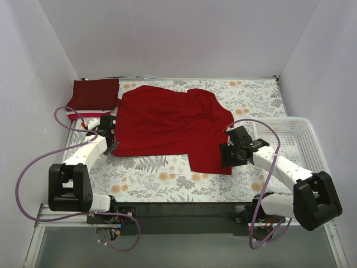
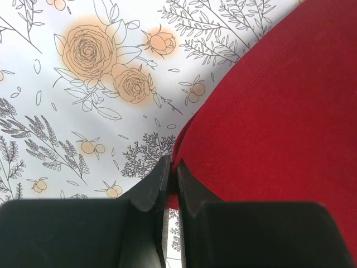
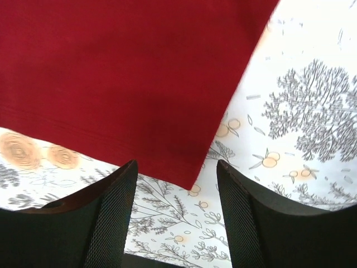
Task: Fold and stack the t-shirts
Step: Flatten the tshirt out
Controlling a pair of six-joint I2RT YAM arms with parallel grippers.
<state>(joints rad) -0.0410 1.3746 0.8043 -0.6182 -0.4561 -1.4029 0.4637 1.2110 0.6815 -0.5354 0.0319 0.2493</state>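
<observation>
A bright red t-shirt (image 1: 167, 123) lies spread and rumpled on the flowered table cloth. My left gripper (image 1: 111, 146) is at its left lower corner. In the left wrist view the left gripper (image 2: 173, 170) is shut on the shirt's edge (image 2: 279, 111). My right gripper (image 1: 227, 156) is open just off the shirt's lower right corner. In the right wrist view that corner (image 3: 192, 181) lies between and just ahead of the open fingers (image 3: 111, 212). A folded dark maroon t-shirt (image 1: 95, 94) lies at the back left on thin white and pinkish-red cloth (image 1: 75, 114).
A white plastic lattice basket (image 1: 293, 142) stands at the right edge of the table, beside my right arm. White walls close the back and sides. The flowered cloth (image 1: 162, 178) shows bare in front of the shirt.
</observation>
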